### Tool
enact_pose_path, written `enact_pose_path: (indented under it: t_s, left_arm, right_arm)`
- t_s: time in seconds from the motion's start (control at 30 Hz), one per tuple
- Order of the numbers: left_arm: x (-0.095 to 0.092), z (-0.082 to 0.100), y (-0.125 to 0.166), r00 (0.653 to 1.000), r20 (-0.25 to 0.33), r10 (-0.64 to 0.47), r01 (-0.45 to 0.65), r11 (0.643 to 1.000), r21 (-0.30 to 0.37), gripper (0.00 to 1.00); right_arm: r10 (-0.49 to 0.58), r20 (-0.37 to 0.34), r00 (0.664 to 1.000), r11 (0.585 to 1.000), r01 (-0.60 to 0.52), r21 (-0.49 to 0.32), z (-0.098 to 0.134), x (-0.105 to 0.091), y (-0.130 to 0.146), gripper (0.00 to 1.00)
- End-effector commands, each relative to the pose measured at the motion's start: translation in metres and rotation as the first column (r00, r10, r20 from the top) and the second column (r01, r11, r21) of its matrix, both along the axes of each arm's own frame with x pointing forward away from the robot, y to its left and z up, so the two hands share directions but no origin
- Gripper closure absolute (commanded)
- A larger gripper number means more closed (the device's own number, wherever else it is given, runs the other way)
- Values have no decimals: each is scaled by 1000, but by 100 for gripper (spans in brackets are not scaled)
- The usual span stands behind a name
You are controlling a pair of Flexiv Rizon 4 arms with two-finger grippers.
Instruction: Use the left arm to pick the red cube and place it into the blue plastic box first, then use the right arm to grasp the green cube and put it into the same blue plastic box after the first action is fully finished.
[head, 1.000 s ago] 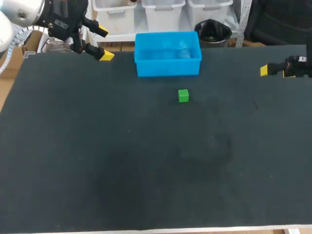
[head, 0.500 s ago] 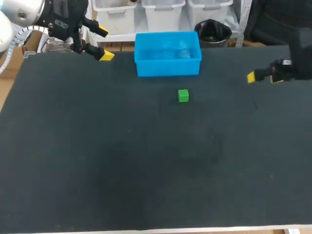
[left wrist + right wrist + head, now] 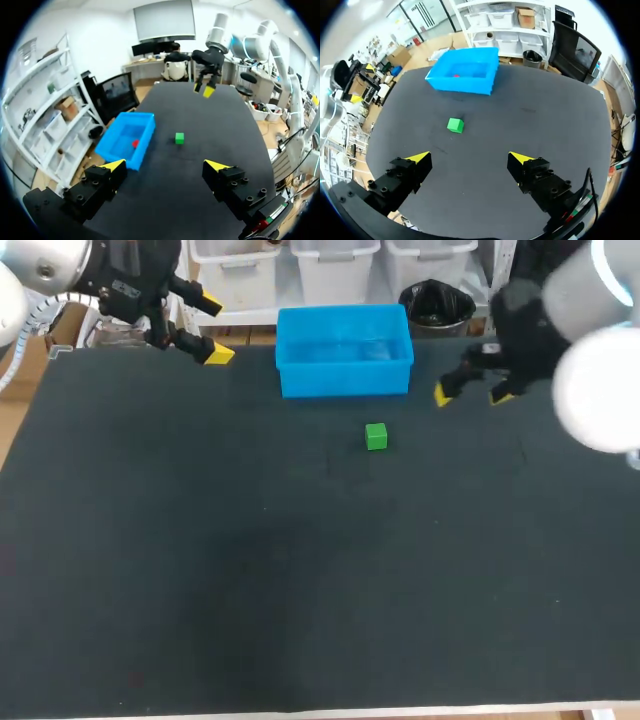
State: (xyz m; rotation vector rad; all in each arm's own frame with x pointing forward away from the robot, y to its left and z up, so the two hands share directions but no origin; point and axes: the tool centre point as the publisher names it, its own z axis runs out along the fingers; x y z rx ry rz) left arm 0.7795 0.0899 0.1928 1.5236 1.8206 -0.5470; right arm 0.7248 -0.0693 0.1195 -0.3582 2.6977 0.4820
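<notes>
So the red cube (image 3: pixel 135 143) is sitting in the blue box (image 3: pixel 345 380), meaning I'm working step 2. The green cube (image 3: pixel 376 436) is lying on the table (image 3: pixel 200 570) near the box. My right hand (image 3: pixel 471 395) is hovering wide open beside the box; I'm guessing it needs lowering over the cube next.

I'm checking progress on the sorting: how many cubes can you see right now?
2. The red cube lies inside the blue plastic box; the green cube sits on the table, apart from the box.
</notes>
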Motion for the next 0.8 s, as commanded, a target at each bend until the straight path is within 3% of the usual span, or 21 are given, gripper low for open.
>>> enact_pose_path:
  t_s: [0.03, 0.5, 0.8]
  left_arm:
    - [1, 0, 0, 1000, -2, -3, 3, 1000, 2, 0]
    - [1, 0, 0, 1000, -2, -3, 3, 1000, 2, 0]
    - [1, 0, 0, 1000, -2, -3, 3, 1000, 2, 0]
  right_arm:
    - [-25, -42, 999, 993, 20, -112, -5, 14, 24, 0]
    - [-45, -146, 988, 963, 4, -268, -1, 39, 59, 0]
    - [-30, -176, 984, 967, -16, -254, 5, 53, 71, 0]
